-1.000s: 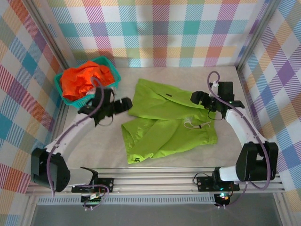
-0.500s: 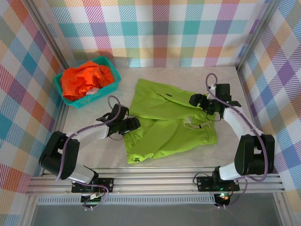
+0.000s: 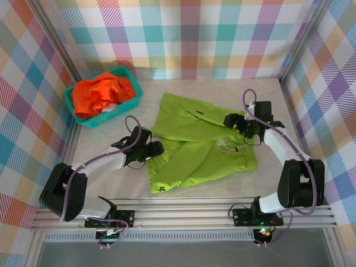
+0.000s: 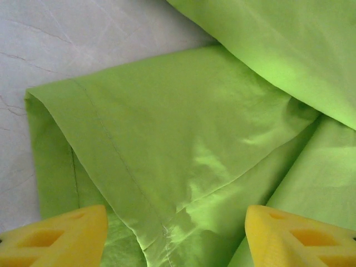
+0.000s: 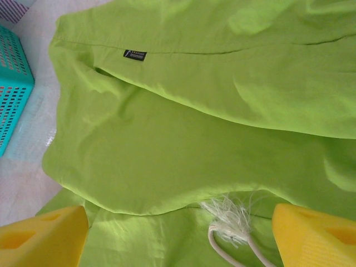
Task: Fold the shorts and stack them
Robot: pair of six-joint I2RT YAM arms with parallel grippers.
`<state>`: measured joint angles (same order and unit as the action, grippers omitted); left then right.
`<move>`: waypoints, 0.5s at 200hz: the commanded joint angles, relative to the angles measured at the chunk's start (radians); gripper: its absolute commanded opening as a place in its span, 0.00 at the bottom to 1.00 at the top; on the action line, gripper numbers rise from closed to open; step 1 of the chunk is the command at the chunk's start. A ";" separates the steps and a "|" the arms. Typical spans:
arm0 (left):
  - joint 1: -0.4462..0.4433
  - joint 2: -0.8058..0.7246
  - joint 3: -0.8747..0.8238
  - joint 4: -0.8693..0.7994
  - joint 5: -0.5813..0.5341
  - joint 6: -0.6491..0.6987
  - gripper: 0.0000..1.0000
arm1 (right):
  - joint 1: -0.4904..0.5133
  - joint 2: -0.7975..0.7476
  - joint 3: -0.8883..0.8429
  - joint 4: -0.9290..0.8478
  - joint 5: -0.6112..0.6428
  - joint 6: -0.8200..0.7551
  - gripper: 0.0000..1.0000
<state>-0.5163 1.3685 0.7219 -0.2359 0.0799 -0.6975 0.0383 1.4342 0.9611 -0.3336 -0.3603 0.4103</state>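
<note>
From above, the green shorts (image 3: pixel 194 142) lie spread mid-desk (image 3: pixel 222 89), their long axis running from left edge to right edge, legs pointing left. The left tool (image 3: pixel 157 149) is right at the near leg's hem; the right tool (image 3: pixel 229 119) hovers by the waist end. Orange shorts (image 3: pixel 100 92) fill a basket (image 3: pixel 114 110) at the far left corner.

At the left wrist, the fingers (image 4: pixel 55 236) stand apart, straddling the hem, gripping nothing.

At the right wrist, the tool gapes wide over cloth near the cord (image 5: pixel 231 222), empty. Bare desk all round leaves room to fold, I'd judge.

bright even light, sharp focus, soft sheen on lime shorts (image 4: pixel 211 161).
</note>
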 commanded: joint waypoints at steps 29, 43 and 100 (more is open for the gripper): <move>-0.057 0.047 -0.025 -0.009 -0.007 -0.046 0.61 | -0.003 -0.028 -0.015 0.006 -0.004 -0.001 0.86; -0.062 0.056 -0.032 -0.014 -0.017 -0.050 0.61 | -0.003 -0.033 -0.015 0.005 -0.001 -0.003 0.86; -0.073 0.080 -0.033 0.020 -0.001 -0.075 0.53 | -0.003 -0.038 -0.024 0.005 0.000 -0.002 0.86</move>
<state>-0.5735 1.4269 0.6952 -0.2317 0.0769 -0.7525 0.0380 1.4162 0.9569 -0.3336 -0.3565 0.4103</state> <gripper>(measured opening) 0.558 0.859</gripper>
